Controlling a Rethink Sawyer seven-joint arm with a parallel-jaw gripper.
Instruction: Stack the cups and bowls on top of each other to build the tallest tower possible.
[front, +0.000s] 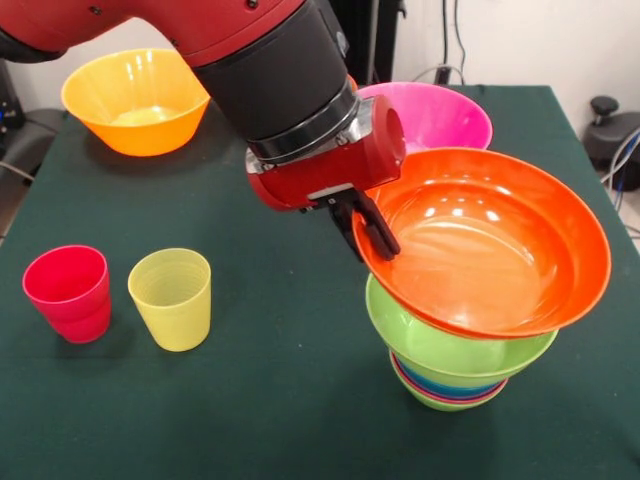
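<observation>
You see the gripper (372, 232) clamped on the near-left rim of the large orange bowl (490, 245), one dark finger (378, 230) lying inside the rim; the bowl tilts, its right side lower and its open face turned toward you; it is held just above the tower (452, 372) at the table's front right. Below it you find a wide green bowl (450, 350), then thin bands of blue and red rims, then a small light-green bowl (432, 398) lowest. Just behind the tower, partly hidden by the arm (270, 70), sits the pink bowl (440, 115); the yellow-orange bowl (135, 100) stands well apart at the far left. At the front left of the green table (270, 400) you have the red cup (68, 293) and the yellow cup (171, 298), upright, just beside each other, not touching.
</observation>
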